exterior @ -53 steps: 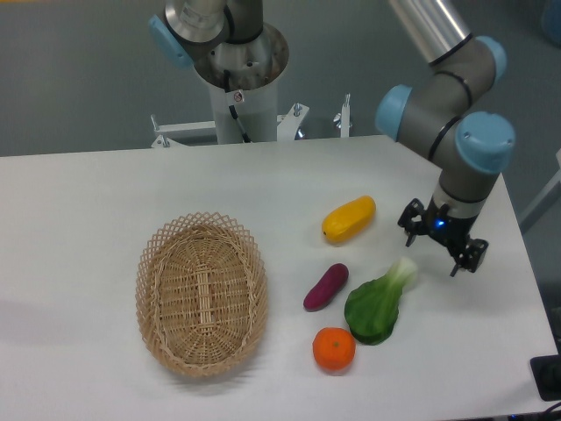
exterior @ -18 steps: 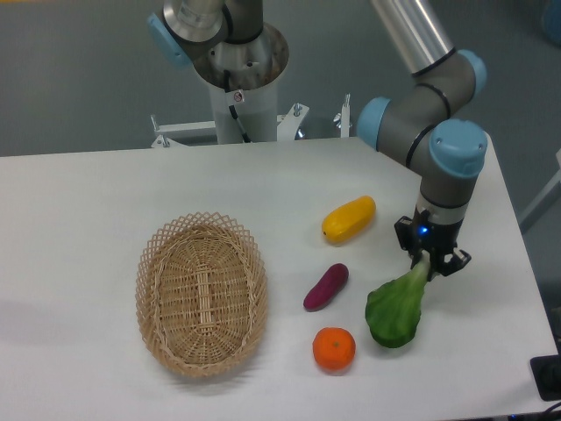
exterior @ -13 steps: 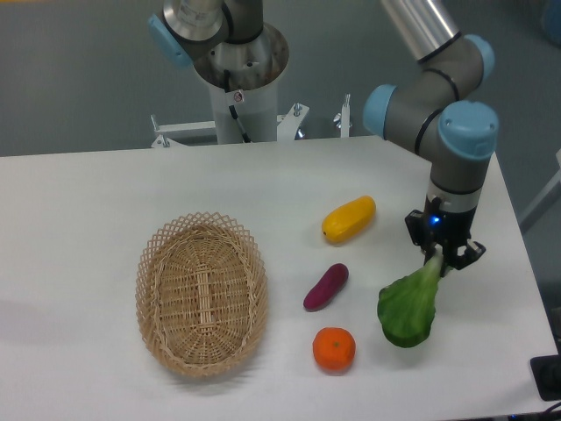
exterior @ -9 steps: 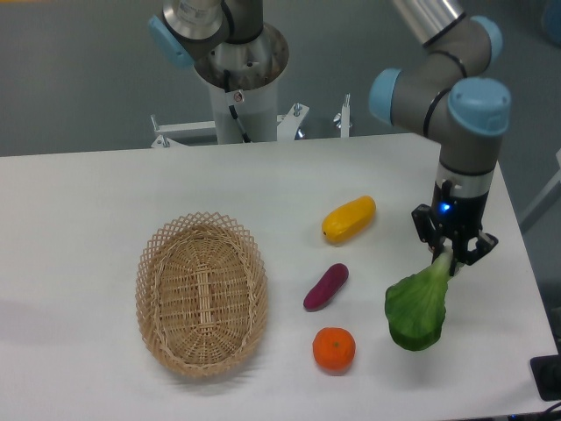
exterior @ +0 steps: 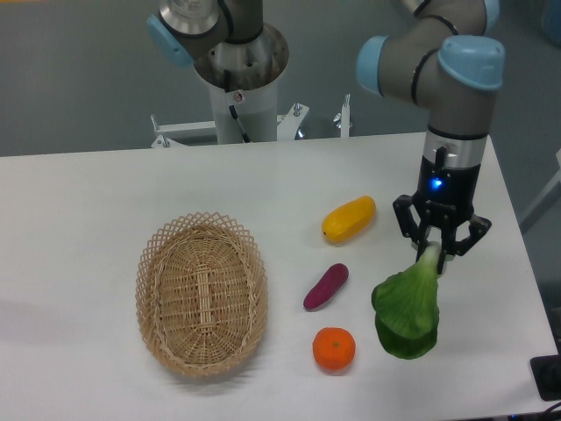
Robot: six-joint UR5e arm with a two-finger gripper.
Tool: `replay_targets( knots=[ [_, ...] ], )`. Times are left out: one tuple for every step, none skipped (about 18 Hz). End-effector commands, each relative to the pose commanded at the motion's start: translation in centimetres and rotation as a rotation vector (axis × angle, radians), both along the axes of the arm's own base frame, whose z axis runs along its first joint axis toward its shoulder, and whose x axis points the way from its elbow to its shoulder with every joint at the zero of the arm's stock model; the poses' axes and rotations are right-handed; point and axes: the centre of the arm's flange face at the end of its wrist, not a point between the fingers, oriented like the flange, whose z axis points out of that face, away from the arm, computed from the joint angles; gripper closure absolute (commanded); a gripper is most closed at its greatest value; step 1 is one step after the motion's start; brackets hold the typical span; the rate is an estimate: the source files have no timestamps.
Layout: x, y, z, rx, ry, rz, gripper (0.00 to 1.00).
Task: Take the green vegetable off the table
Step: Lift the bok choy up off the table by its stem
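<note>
Green leaf hangs below my gripper (exterior: 436, 257), whose two fingers are clamped on the pale stem of the green vegetable (exterior: 407, 303). It dangles stem-up, the broad dark leaf lowest, over the right part of the table (exterior: 105, 193); whether the leaf's bottom edge touches the white top I cannot tell. A blue light glows on my wrist just above the fingers.

To the left of the vegetable, an orange (exterior: 334, 348) sits near the front edge. A small purple eggplant piece (exterior: 326, 287) lies just up and left of the orange, apart from it. Farther back, a yellow oblong fruit (exterior: 348, 218) lies tilted, left of my gripper. A woven wicker basket (exterior: 202, 293) rests on the left half of the table, well apart from the fruit.
</note>
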Motion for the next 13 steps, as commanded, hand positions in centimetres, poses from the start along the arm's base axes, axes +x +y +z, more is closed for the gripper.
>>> replay_targets(
  knots=[
    [0.09, 0.06, 0.09, 0.002, -0.002, 0.004, 0.72],
    [0.34, 0.38, 0.35, 0.006, -0.001, 0.002, 0.72],
    [0.41, 0.56, 0.33, 0.007, -0.005, 0.004, 0.72],
    [0.40, 0.57, 0.58, 0.010, -0.004, 0.009, 0.72],
    [0.41, 0.59, 0.59, 0.014, -0.007, 0.011, 0.72],
    [0.43, 0.61, 0.60, 0.016, -0.008, 0.010, 0.72],
    [0.45, 0.60, 0.52, 0.016, -0.010, 0.010, 0.72],
    [0.43, 0.61, 0.60, 0.016, -0.009, 0.010, 0.72],
    [0.43, 0.61, 0.60, 0.016, -0.008, 0.010, 0.72],
    [0.41, 0.62, 0.45, 0.016, -0.010, 0.010, 0.72],
    [0.45, 0.60, 0.52, 0.016, -0.010, 0.010, 0.72],
    [0.45, 0.60, 0.54, 0.016, -0.009, 0.010, 0.72],
    [0.45, 0.60, 0.52, 0.016, -0.010, 0.010, 0.72]
  ],
)
